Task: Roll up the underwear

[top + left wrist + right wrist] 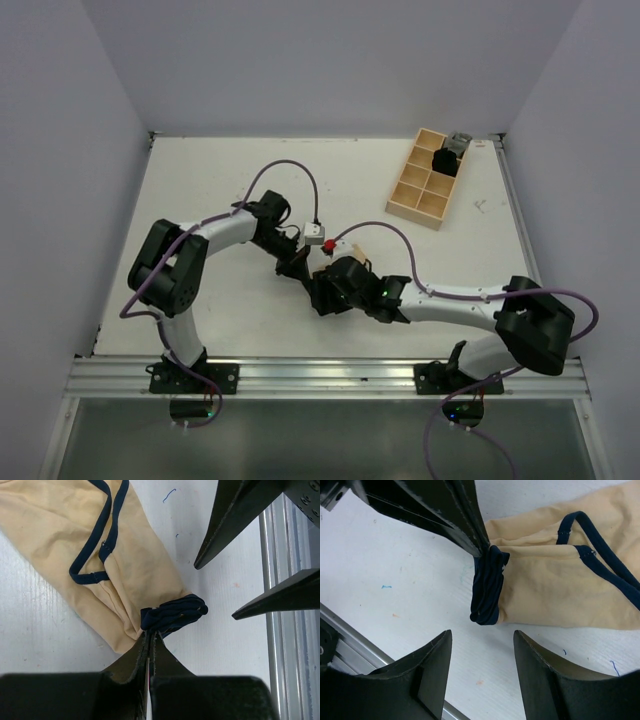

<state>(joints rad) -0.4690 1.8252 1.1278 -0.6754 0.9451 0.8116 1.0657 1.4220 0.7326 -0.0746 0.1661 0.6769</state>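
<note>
The underwear (pixel 75 535) is tan fabric with dark navy trim and lies flat on the white table. Its near end is bunched into a dark navy band (pixel 175 615). My left gripper (pixel 151 636) is shut on one end of that band. In the right wrist view the underwear (pixel 560 585) stretches to the right, and the left gripper's fingers (pixel 455 515) pinch the band (pixel 487 587) from above. My right gripper (pixel 482 636) is open and empty, just short of the band's other end. In the top view both grippers (pixel 297 265) (pixel 325 295) meet at the table's middle and hide most of the garment.
A light wooden compartment tray (pixel 412 195) stands at the back right, with dark items in its far compartments. An aluminium rail (pixel 320 375) runs along the near table edge, close behind the right gripper (pixel 350 630). White walls enclose the table.
</note>
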